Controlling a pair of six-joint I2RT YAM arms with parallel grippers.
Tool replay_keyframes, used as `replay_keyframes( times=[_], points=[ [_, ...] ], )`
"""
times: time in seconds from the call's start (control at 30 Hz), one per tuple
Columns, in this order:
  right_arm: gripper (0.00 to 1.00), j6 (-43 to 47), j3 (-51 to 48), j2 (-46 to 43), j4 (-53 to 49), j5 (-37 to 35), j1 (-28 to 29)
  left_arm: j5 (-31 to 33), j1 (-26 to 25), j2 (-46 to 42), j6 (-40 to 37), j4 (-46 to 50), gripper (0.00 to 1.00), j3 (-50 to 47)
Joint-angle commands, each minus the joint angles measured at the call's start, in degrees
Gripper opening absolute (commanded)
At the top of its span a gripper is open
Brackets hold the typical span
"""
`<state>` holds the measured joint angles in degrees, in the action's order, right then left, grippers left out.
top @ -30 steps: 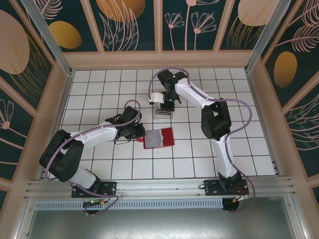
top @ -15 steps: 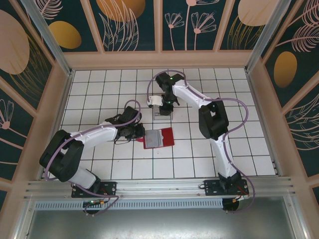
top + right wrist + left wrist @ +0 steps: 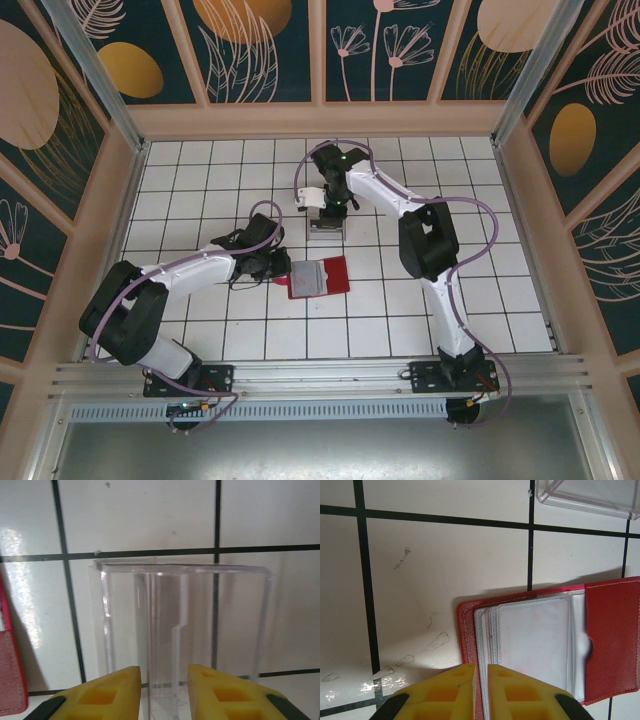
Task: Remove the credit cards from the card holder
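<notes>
On glossy tiles point(image 3: 445, 565), left hand point(image 3: 481, 672) pinching flat red card holder point(image 3: 612, 640), right hand point(image 3: 164, 675) parted.

Bare tiles point(image 3: 380, 312) right of the card holder point(image 3: 318, 277); clear tray point(image 3: 327, 227) close behind its far edge.

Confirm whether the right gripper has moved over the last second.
Yes. The right gripper shifted slightly left in the top view, closing in over the clear tray, which stayed put.

Card holder point(image 3: 318, 277) on table point(image 3: 500, 300), tray point(image 3: 326, 228) just behind it, L fingers point(image 3: 445, 695) at holder's left edge
</notes>
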<state>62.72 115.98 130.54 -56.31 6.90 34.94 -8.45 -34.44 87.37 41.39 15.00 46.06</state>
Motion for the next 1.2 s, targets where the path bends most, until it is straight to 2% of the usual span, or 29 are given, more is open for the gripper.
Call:
replay_keyframes(
  times=[0.0,0.63,1.17],
  points=[
    [0.32,0.07,-1.40,-3.26,3.09,-2.75,-0.11,0.53,0.40,-0.35,-0.60,0.11,0.16,0.26],
    [0.32,0.65,-5.65,-7.21,9.26,-3.53,0.45,0.66,0.36,-0.81,-0.42,0.28,0.16,0.17],
    [0.32,-0.15,-8.31,-4.81,12.16,-4.34,0.69,0.49,0.40,-0.84,-0.52,0.18,0.16,0.08]
  ],
)
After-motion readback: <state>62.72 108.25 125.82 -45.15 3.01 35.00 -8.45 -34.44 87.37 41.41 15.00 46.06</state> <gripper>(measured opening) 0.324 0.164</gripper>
